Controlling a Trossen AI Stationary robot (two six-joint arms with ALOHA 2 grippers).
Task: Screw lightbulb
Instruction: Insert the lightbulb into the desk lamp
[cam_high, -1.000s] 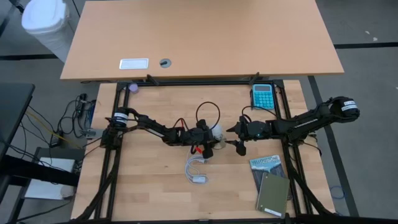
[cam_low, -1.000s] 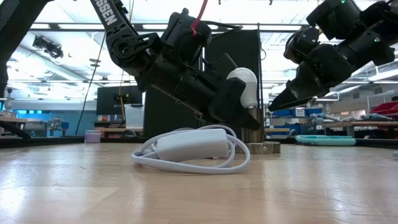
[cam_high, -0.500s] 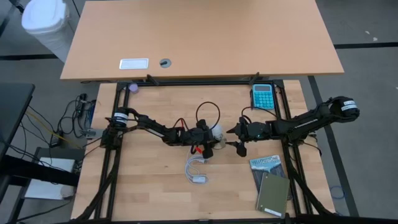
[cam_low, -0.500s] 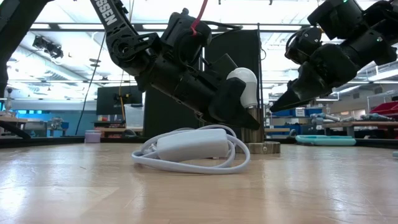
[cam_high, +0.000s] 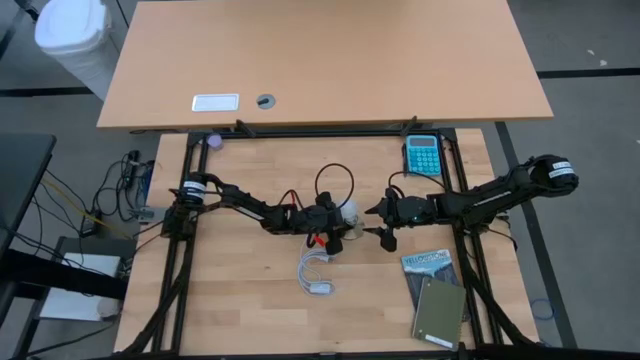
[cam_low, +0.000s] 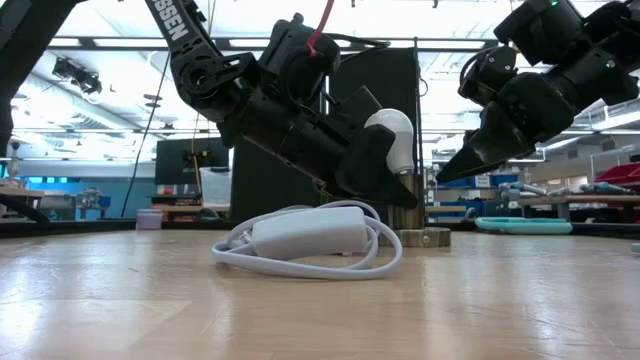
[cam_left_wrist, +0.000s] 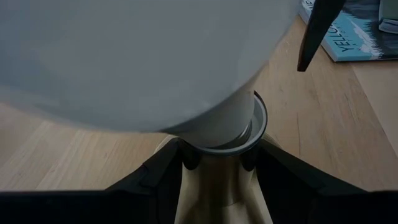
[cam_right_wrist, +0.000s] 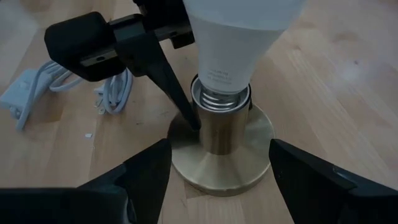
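Brass-coloured metal is showing at the middle of the pale wooden table (cam_high: 250, 300): a round socket base (cam_right_wrist: 219, 163) with an upright collar is standing there, and the white frosted lightbulb (cam_right_wrist: 239, 37) is sitting upright in that collar, its ribbed silvery screw base partly sunk into it, threads showing just above the rim. The left gripper (cam_high: 338, 237) is reaching in beside the socket, its dark fingers (cam_right_wrist: 166, 68) spread either side of the collar and the bulb's neck; in the right wrist view one finger is lying against the collar's side, and I cannot tell whether either is pressing on the bulb. In the low view the bulb's globe (cam_low: 393, 133) is rising just above that gripper's body. The right gripper (cam_high: 379, 221) is hanging just beside the bulb on the other side, raised above the table, its two fingers (cam_right_wrist: 146, 171) spread wide and touching nothing. A white cord with an inline switch (cam_high: 318, 277) is lying coiled on the table close to the left gripper. A teal calculator (cam_high: 422, 153) is resting toward the far edge, and a blue-covered book (cam_high: 430, 268) with a grey-green notebook (cam_high: 438, 315) overlapping it is lying near the right arm, well apart from the socket.
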